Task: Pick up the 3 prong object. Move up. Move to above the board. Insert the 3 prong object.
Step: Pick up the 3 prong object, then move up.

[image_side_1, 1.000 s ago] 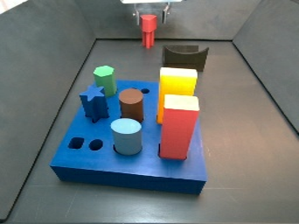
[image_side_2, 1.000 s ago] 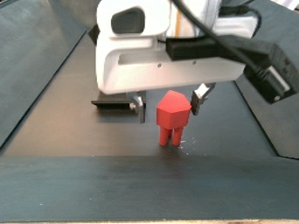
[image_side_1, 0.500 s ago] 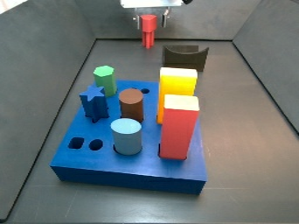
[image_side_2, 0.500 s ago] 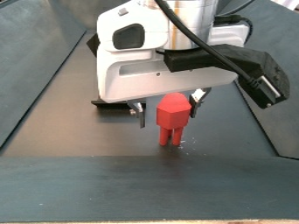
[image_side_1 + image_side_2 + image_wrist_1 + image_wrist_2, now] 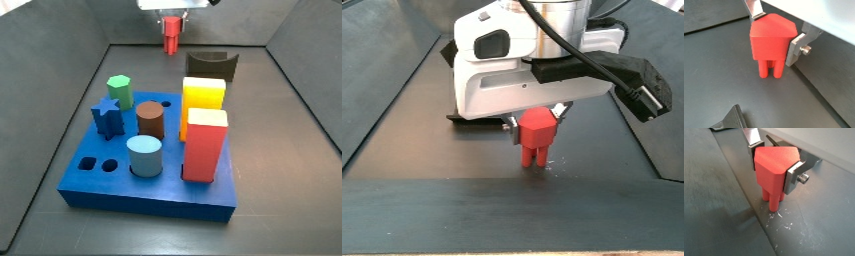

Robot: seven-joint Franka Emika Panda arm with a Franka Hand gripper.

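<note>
The 3 prong object (image 5: 171, 38) is a small red piece with a blocky head and thin prongs. It stands upright at the far end of the floor, its prongs touching the floor in a wrist view (image 5: 773, 205). My gripper (image 5: 171, 22) is shut on its head; in both wrist views (image 5: 774, 30) (image 5: 775, 163) the silver fingers (image 5: 796, 47) press on both sides. It also shows in a side view (image 5: 539, 135). The board (image 5: 94, 185), a thick blue slab, lies nearer the front, well apart from the gripper.
The board holds a green hexagon peg (image 5: 120, 92), a blue star peg (image 5: 107, 115), a brown cylinder (image 5: 150, 120), a light blue cylinder (image 5: 144, 156), a yellow block (image 5: 203, 95) and a tall red-orange block (image 5: 203, 145). The dark fixture (image 5: 211, 65) stands behind it. Sloping walls surround the floor.
The gripper has come down a little around the red piece, and its fingers have closed onto the head. The piece has shifted slightly sideways.
</note>
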